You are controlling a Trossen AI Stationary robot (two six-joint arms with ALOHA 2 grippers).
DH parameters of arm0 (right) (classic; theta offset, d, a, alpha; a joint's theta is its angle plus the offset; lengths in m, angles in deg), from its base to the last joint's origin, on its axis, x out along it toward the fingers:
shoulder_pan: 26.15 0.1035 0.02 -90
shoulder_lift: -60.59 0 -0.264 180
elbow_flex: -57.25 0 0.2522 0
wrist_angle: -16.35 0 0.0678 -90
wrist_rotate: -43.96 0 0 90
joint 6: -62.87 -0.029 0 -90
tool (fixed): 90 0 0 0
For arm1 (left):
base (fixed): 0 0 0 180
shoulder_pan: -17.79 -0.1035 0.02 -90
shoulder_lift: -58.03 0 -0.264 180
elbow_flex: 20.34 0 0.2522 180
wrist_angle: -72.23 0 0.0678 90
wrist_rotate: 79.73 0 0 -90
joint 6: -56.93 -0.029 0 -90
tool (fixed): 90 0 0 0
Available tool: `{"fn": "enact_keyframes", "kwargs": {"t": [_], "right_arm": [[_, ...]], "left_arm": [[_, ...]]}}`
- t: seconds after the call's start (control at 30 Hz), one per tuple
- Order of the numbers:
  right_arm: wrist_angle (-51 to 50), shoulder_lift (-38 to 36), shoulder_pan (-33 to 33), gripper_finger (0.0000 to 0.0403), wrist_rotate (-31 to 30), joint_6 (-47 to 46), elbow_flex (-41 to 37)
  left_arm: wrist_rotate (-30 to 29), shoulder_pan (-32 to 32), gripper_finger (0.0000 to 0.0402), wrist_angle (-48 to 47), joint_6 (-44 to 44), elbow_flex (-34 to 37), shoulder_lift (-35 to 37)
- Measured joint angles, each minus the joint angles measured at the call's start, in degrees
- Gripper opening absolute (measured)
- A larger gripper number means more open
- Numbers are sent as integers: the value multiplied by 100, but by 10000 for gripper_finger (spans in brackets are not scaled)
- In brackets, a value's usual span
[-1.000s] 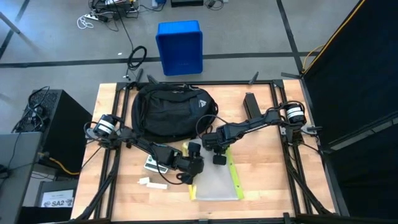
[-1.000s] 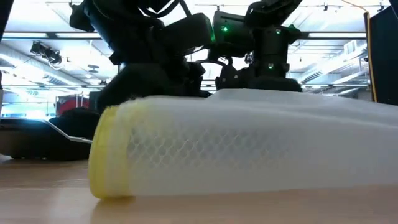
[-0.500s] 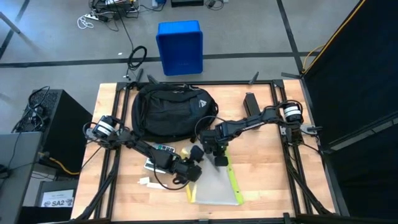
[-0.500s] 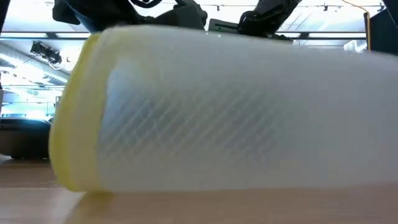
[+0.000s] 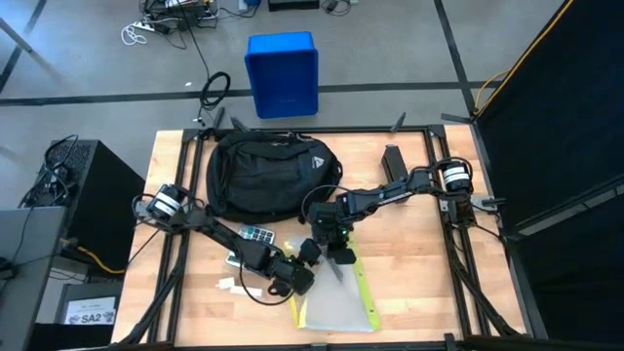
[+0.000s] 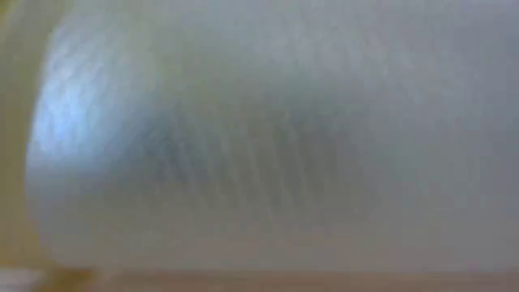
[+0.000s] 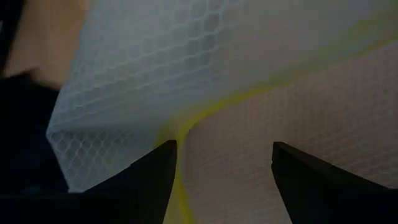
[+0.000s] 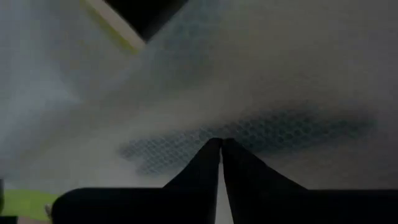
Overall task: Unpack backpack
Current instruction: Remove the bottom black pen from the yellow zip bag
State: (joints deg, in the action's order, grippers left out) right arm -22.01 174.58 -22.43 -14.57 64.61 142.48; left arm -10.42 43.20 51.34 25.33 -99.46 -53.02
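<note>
The black backpack (image 5: 268,175) lies at the table's far middle; no gripper touches it. A translucent mesh pouch (image 5: 336,300) with yellow edges lies flat by the near edge and fills the low view (image 6: 259,146). My left gripper (image 5: 304,271) is at the pouch's far left corner. Its fingers stand apart (image 7: 224,155), with the pouch's yellow seam (image 7: 186,127) running in between them. My right gripper (image 5: 337,261) is shut (image 8: 221,144) over the pouch's far edge. My left gripper has a finger (image 7: 163,163) beside the yellow seam at the pouch's corner, slanting down from the far left; I cannot tell whether it touches. My right gripper's shut fingertips (image 8: 214,152) meet the pouch's mesh top (image 8: 249,130) near its far edge, slanting down from the far side. Whether a layer is pinched does not show. The pouch lies on the table.
A small calculator-like item (image 5: 255,234) and a white piece (image 5: 229,285) lie left of the pouch, under the left arm. A flat black item (image 5: 393,161) lies at the far right. A blue bin (image 5: 282,73) stands on the floor beyond the far edge.
The pouch has slid toward the table's near edge and now fills the low view. Both grippers have moved toward the near edge with it, the right one also a little leftward, and both wrists have rolled.
</note>
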Motion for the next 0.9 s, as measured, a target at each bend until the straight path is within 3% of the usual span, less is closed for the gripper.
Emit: {"fn": "enact_keyframes", "kwargs": {"t": [0.33,0.57,0.73,0.9], "right_arm": [[-191,-129,62,0,78,-196,35],[-1819,-765,284,0,-1139,-774,351],[-1935,-1502,696,0,-2281,-1665,438],[-1648,-1840,1559,0,-3496,-2368,444]], "left_arm": [[99,54,203,182,83,-25,-174],[113,59,193,135,393,-19,-179],[110,60,192,122,535,-15,-183],[109,59,192,123,676,-10,-183]]}}
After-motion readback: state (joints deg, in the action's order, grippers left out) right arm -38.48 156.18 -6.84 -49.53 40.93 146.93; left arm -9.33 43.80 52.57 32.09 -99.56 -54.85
